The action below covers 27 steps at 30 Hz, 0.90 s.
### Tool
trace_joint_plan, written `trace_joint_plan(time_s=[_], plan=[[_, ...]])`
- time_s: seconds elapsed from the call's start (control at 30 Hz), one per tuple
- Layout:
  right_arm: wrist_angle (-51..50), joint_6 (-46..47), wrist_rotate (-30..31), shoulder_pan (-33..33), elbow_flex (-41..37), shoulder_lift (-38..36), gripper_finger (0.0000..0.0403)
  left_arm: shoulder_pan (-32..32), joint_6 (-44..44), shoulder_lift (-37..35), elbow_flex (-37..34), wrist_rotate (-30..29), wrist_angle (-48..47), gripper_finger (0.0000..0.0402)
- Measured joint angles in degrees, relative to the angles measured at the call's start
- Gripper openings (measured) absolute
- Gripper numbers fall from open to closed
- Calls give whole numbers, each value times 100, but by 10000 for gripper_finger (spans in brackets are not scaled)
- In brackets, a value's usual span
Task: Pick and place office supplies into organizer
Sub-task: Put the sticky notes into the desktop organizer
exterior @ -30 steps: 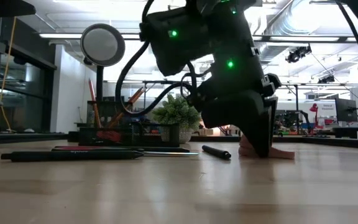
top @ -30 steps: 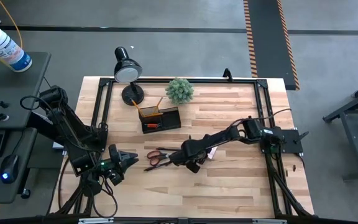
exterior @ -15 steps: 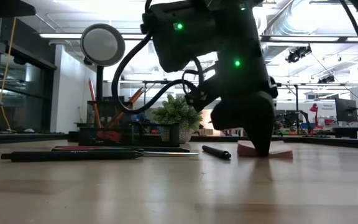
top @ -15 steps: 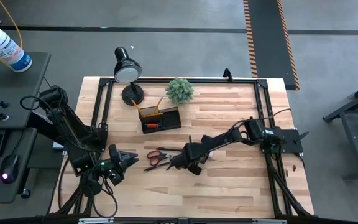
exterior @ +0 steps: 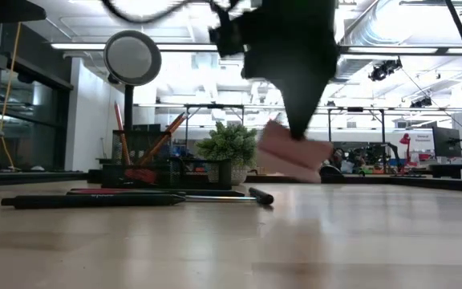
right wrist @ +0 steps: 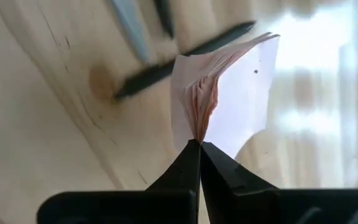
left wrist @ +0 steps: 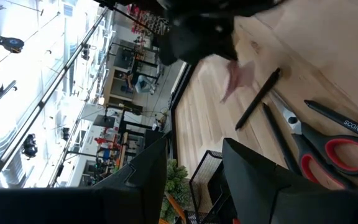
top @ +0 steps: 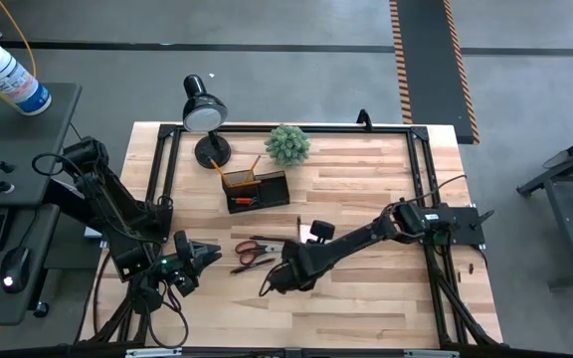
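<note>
Lifting pink notepad off table: right gripper, earlier pressed on pad at tabletop, now clamps its edge mid-air, near of organizer. Pick done; carry remains. Left gripper idle, parted, table's left.

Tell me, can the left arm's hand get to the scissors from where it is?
Probably yes. The left hand sits open beside the scissors, with nothing between them. The right hand holds the pink notepad up off the table.
</note>
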Motion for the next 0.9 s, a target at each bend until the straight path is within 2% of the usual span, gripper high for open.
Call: trace_joint_plan(time_s=[0.2, 0.43, 0.67, 0.9], plan=[[-263, -327, 549, 32, 690, -11, 0, -1, -2, 0, 0, 0, 0, 143], [-266, -1915, 1143, -322, 1080, -22, 0, -2, -44, 0, 0, 2, -2, 143], [-200, -3155, 952, -1087, 1093, -22, 0, 0, -44, 0, 0, 4, -4, 143], [619, -4274, 428, -1781, 1093, -22, 0, 0, -44, 0, 0, 94, -42, 143]])
